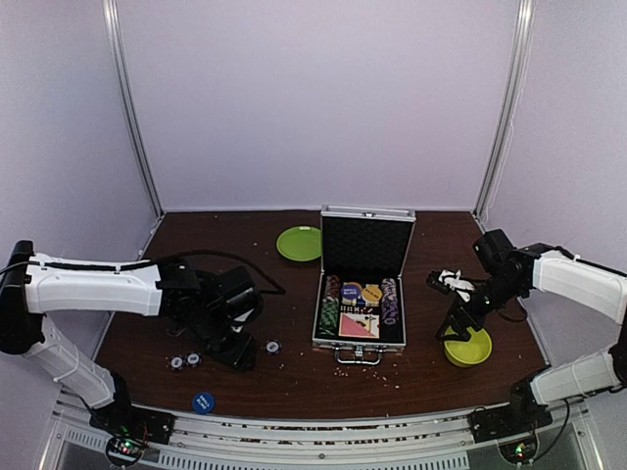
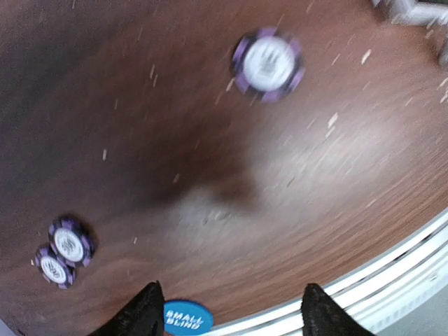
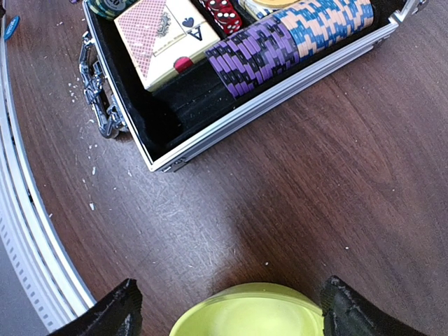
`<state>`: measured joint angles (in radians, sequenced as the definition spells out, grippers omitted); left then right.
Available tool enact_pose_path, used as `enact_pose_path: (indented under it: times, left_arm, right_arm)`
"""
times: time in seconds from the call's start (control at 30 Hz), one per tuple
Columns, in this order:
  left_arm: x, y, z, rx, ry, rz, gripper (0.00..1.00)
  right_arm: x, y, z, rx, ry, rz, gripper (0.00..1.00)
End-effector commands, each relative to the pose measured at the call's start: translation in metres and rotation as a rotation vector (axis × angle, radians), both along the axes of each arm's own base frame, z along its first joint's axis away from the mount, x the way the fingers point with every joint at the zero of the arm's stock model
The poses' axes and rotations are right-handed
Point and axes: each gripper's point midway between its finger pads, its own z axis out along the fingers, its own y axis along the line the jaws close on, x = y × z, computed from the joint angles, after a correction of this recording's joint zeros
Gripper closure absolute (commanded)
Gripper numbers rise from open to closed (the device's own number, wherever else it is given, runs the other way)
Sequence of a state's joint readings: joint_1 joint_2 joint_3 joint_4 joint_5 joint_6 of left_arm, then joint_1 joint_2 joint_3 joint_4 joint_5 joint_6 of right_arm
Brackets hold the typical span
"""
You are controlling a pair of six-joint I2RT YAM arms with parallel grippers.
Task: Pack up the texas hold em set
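Note:
The silver case [image 1: 364,227] stands open at the table's middle, its tray filled with chip rows, a card deck [image 3: 166,35], red dice [image 3: 224,14], purple chips [image 3: 255,52] and orange-blue chips [image 3: 329,21]. Loose purple-striped chips lie on the table: one [image 2: 267,63] near the case, two [image 2: 70,243] [image 2: 54,267] farther left. A blue "small blind" disc [image 2: 187,318] rests by the front edge. My left gripper [image 2: 233,318] hovers open above the wood between those chips, holding nothing. My right gripper [image 3: 234,315] is open over the yellow-green bowl [image 3: 252,311], also holding nothing.
A flat green plate [image 1: 299,243] lies behind the case to its left. The yellow-green bowl [image 1: 467,347] sits right of the case. The white rail [image 2: 392,280] runs along the table's front edge. Small crumbs are scattered around the case latch [image 3: 98,105].

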<state>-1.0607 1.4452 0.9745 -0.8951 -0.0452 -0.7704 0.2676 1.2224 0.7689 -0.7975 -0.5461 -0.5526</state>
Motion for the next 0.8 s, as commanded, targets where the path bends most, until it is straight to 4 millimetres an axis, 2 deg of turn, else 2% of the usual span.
enact_pose_path:
  times: [0.0, 0.13, 0.23, 0.43, 0.6, 0.77]
  left_arm:
    - [-0.028, 0.041, -0.021, 0.093, 0.081, 0.075, 0.29]
    - [-0.051, 0.069, -0.041, 0.145, 0.153, 0.120, 0.26]
    - [-0.057, 0.081, -0.047, 0.152, 0.157, 0.146, 0.25]
    - [-0.065, 0.079, -0.063, 0.134, 0.201, 0.150, 0.24]
    - [-0.065, 0.072, -0.067, 0.104, 0.208, 0.149, 0.24]
    - [-0.068, 0.075, -0.073, 0.120, 0.224, 0.164, 0.27]
  right_arm:
    - [0.006, 0.000, 0.009, 0.002, -0.029, 0.000, 0.12]
    - [0.006, -0.001, 0.008, -0.001, -0.026, -0.002, 0.12]
    - [0.007, -0.001, 0.008, -0.004, -0.026, -0.002, 0.12]
    - [0.007, -0.001, 0.007, -0.003, -0.023, -0.001, 0.11]
    - [0.006, 0.000, 0.006, -0.002, -0.017, 0.001, 0.12]
    - [0.006, 0.000, 0.006, -0.001, -0.019, 0.000, 0.12]
